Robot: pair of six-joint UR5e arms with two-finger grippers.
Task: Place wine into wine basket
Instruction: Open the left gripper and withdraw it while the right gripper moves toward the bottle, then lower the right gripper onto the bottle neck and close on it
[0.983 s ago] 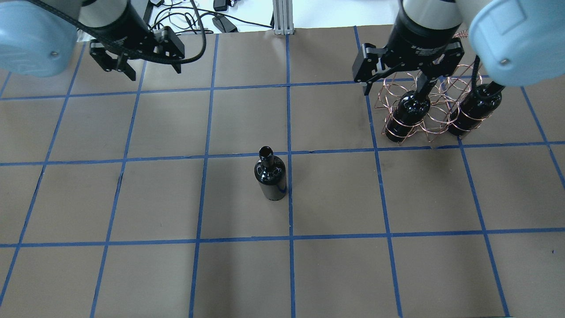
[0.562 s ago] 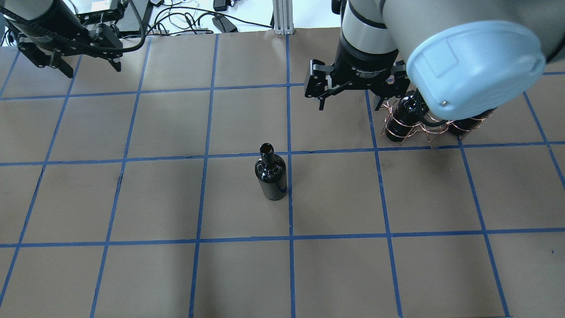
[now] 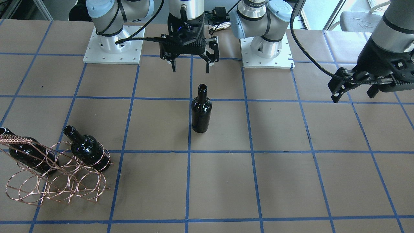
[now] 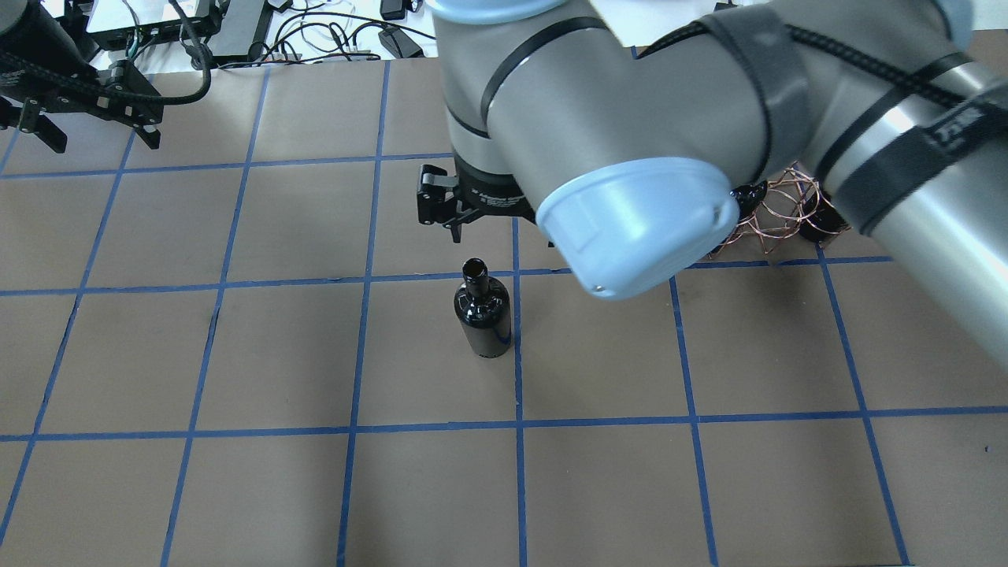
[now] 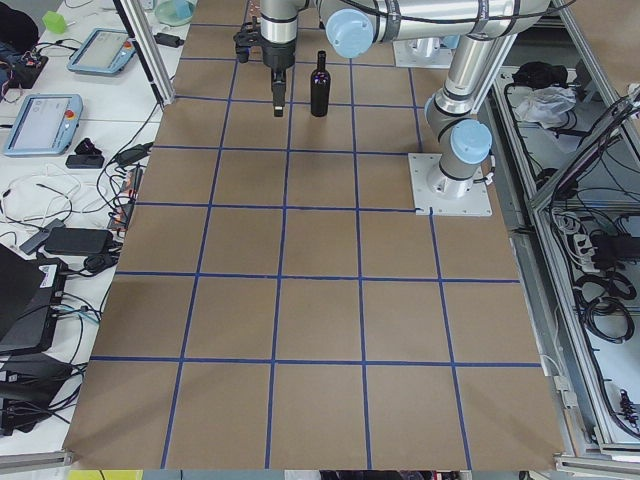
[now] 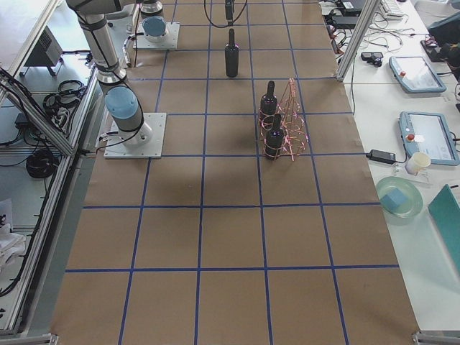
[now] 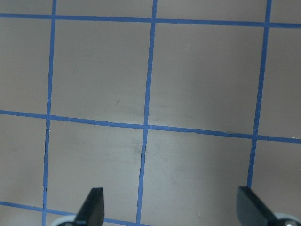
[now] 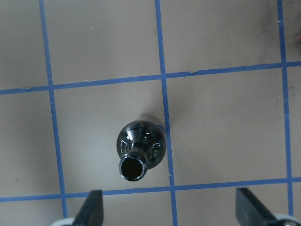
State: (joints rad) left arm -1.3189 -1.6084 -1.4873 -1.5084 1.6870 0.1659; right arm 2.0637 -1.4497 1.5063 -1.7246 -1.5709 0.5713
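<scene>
The wine (image 3: pixel 201 110) is a near-black bottle that stands upright alone mid-table, also in the overhead view (image 4: pixel 482 311) and the right wrist view (image 8: pixel 139 148). My right gripper (image 3: pixel 190 69) is open and empty. It hangs above the table just on the robot's side of the bottle, whose mouth shows between and ahead of its fingertips (image 8: pixel 94 209). The copper wire wine basket (image 3: pixel 55 176) stands far off to my right and holds two identical bottles (image 3: pixel 86 149). In the overhead view the basket (image 4: pixel 776 216) is mostly hidden by my right arm. My left gripper (image 3: pixel 354 95) is open and empty, far from the bottle.
The two arm bases (image 3: pixel 112 48) stand on white plates at the robot's edge. Cables and power bricks (image 4: pixel 339 35) lie beyond the far table edge, next to an aluminium post (image 4: pixel 504 31). My right arm's elbow (image 4: pixel 630 213) blocks much of the overhead view.
My right arm has swung from above the basket leftward to just behind the standing bottle, gripper still open. My left gripper has drawn further out to the left.
</scene>
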